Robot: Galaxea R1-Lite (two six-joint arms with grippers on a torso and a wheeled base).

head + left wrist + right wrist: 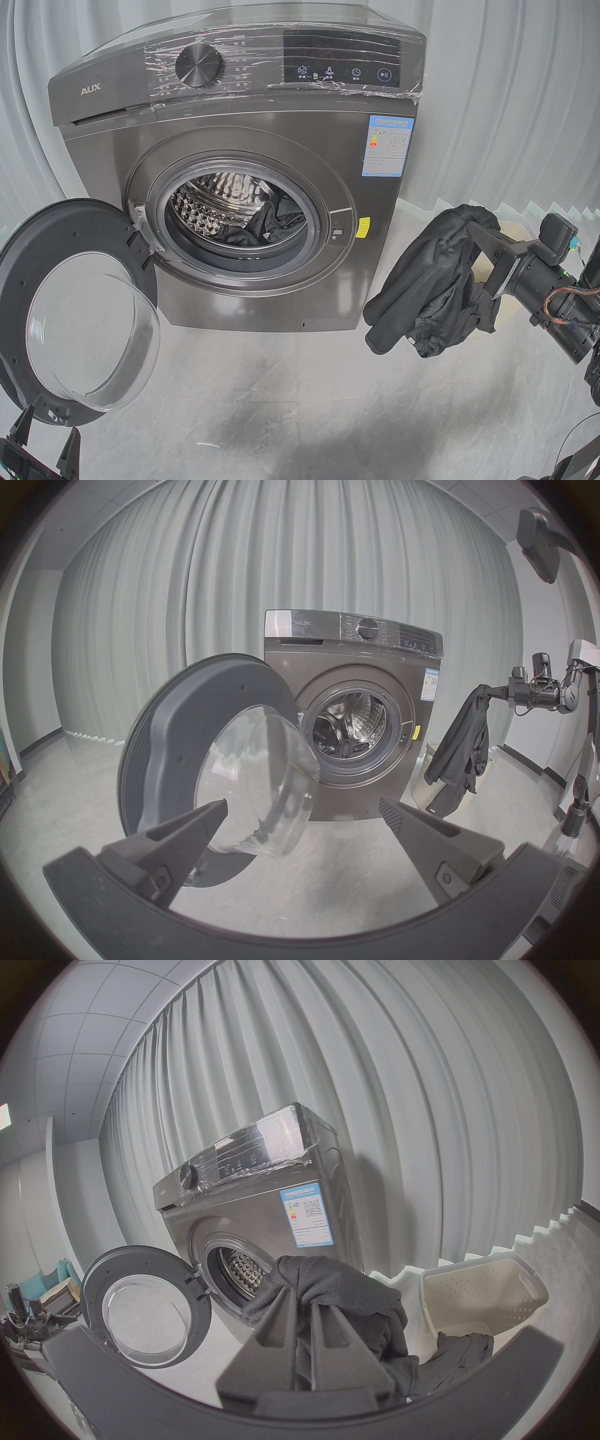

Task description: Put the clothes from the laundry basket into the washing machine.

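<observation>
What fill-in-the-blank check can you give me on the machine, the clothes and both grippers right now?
1. The washing machine has its ____ swung wide open.
2. The right gripper is ____ on the dark garment, which hangs in the air beside the machine.
3. The left gripper holds nothing and is ____.
4. More dark clothing lies inside the ____.

Missing words: door; shut; open; drum.

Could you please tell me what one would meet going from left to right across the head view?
Open washer door → drum → dark clothes inside it → black garment hanging in the air → right gripper holding it.
</observation>
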